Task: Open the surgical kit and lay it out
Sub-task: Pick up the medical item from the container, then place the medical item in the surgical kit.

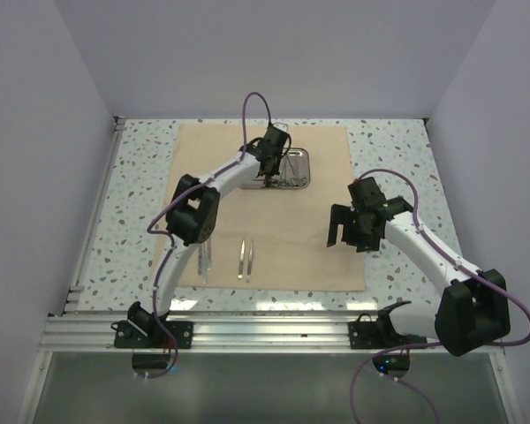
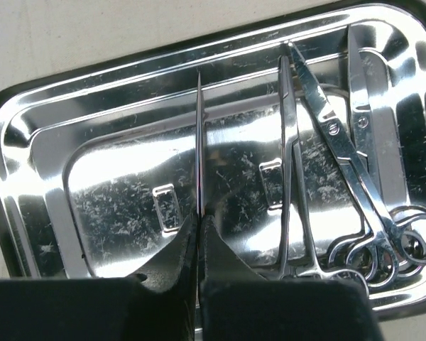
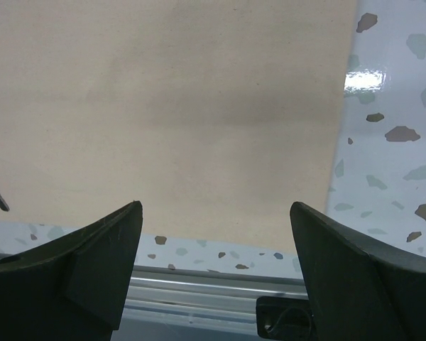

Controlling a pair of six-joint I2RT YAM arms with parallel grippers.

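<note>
The beige cloth wrap (image 1: 274,212) lies spread flat on the table. The shiny steel tray (image 1: 302,170) stands on its far part. My left gripper (image 1: 267,173) is over the tray and shut on a thin silver tweezer (image 2: 199,149), seen edge-on in the left wrist view above the tray (image 2: 35,142). Scissors and forceps (image 2: 341,163) lie in the tray's right half. Several tweezers (image 1: 244,258) lie on the cloth near its front edge. My right gripper (image 1: 346,231) hovers open and empty over the cloth's (image 3: 177,114) right front part.
The speckled table (image 1: 397,159) shows around the cloth. An aluminium rail (image 1: 265,329) runs along the near edge, also seen in the right wrist view (image 3: 213,291). White walls close in the left, right and back.
</note>
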